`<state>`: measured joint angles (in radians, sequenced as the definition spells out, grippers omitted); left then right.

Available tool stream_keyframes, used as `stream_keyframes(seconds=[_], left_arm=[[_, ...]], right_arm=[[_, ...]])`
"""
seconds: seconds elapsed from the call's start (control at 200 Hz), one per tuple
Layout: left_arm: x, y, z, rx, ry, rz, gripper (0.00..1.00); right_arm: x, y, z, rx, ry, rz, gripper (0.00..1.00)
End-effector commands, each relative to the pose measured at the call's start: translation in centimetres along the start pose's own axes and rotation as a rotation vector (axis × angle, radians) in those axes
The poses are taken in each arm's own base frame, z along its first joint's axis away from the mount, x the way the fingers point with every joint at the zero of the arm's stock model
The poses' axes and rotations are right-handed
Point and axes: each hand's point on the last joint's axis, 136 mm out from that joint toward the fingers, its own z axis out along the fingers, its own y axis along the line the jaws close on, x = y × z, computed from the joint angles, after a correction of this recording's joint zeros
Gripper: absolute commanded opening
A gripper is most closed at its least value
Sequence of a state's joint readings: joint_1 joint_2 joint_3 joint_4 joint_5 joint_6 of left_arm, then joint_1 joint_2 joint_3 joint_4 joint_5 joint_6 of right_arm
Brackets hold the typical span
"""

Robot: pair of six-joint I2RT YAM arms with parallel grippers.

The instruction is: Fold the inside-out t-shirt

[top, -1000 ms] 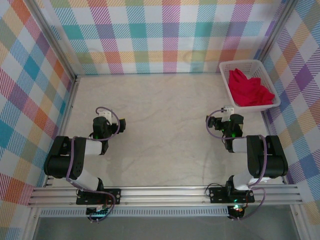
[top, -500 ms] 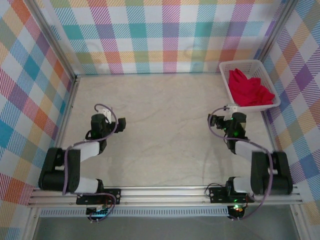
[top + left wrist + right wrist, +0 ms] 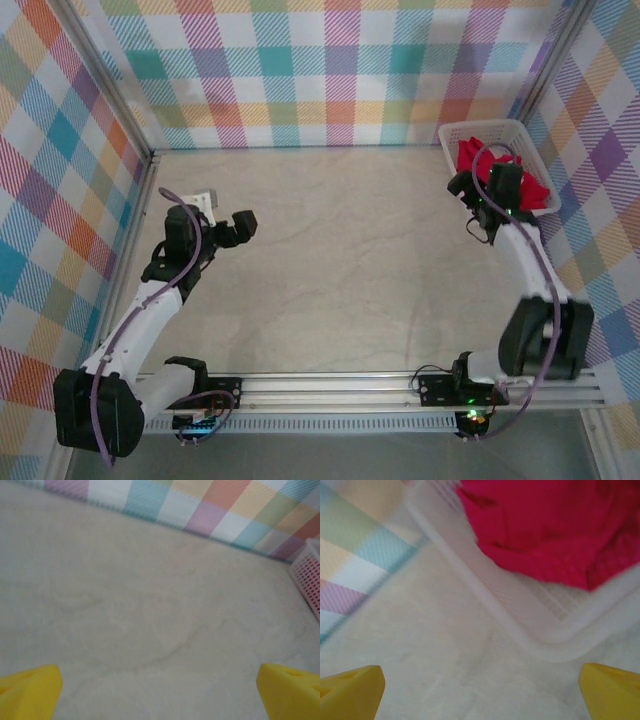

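Inside-out t-shirt (image 3: pixel 533 190): crumpled red heap inside the white mesh basket (image 3: pixel 480 126) at the far right corner of the table (image 3: pixel 340 270). Not spread, not folded. In the right wrist view the t-shirt (image 3: pixel 545 525) bulges up against the basket's rim (image 3: pixel 485 600), the near corner of that rim close ahead of the camera.

Change over the last second: the right arm is no longer tucked near its base. It is now stretched out to the basket, and the right gripper (image 3: pixel 478 190) sits at the basket's near left edge. Jaws spread wide and holding nothing; both yellow fingertips (image 3: pixel 350 687) are far apart, with bare table between them.

The left arm has also unfolded, swinging out and forward on the left half of the table. Left gripper (image 3: pixel 238 226) hovers over bare tabletop, well apart from the basket, jaws fully parted and empty. Its wrist view catches the basket's mesh wall (image 3: pixel 307 575) at the far right.

Judgement: fetch step in hand. The right gripper is lined up to reach over the rim and pinch the cloth; folding cannot begin until the shirt lies flat on the table.
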<state>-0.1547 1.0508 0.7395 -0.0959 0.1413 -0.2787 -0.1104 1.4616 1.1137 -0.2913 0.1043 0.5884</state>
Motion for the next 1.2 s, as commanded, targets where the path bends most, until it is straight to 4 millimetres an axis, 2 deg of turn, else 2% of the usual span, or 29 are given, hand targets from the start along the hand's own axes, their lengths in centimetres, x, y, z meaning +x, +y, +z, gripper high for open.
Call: stream_keyframes(seconds=[0.0,0.095,0.17,0.185,0.215,0.36,0.615,0.735,0.81,0.93,1.045,1.145,1.195], left_arm=[[0.9,0.3,-0.3,-0.027,0.05,-0.11,1.0],[0.1,1.4,-1.0,-0.098,0.007,-0.156,1.0],[-0.2,3.9,-2.0,-0.242,-0.037,-0.25,1.0],[0.3,4.6,-2.4,-0.284,-0.027,-0.269,1.0],[0.1,5.1,-2.7,-0.31,-0.04,-0.276,1.0],[-0.3,4.6,-2.6,-0.255,-0.095,-0.251,1.0],[0.8,5.0,-1.2,-0.247,-0.076,-0.272,0.96],[0.9,4.7,-0.4,-0.238,-0.045,-0.274,0.94],[0.8,5.0,-0.5,-0.263,-0.04,-0.287,0.92],[0.5,6.2,-1.8,-0.338,-0.088,-0.317,0.94],[0.2,6.7,-2.9,-0.357,-0.133,-0.359,0.95],[0.4,7.1,-3.7,-0.383,-0.15,-0.393,0.93],[0.4,7.1,-4.0,-0.378,-0.155,-0.384,0.93]], right_arm=[[0.7,-1.9,2.3,0.105,0.127,0.112,0.97],[-0.3,-2.8,5.0,0.154,0.15,0.166,0.95],[-1.2,-3.8,6.8,0.19,0.163,0.223,0.92],[-1.4,-4.0,7.1,0.196,0.164,0.235,0.92],[-1.7,-4.3,7.7,0.205,0.169,0.259,0.92],[-3.6,-4.6,10.0,0.209,0.173,0.337,0.9],[-6.1,-4.6,12.4,0.234,0.165,0.387,0.89],[-6.0,-4.9,14.0,0.265,0.199,0.409,0.88],[-6.1,-4.9,14.8,0.269,0.201,0.416,0.75],[-6.5,-5.0,15.3,0.276,0.183,0.44,0.76],[-6.7,-5.2,15.7,0.285,0.176,0.449,0.67],[-6.7,-5.2,16.1,0.285,0.176,0.455,0.51],[-6.6,-5.2,16.3,0.285,0.177,0.456,0.37]])
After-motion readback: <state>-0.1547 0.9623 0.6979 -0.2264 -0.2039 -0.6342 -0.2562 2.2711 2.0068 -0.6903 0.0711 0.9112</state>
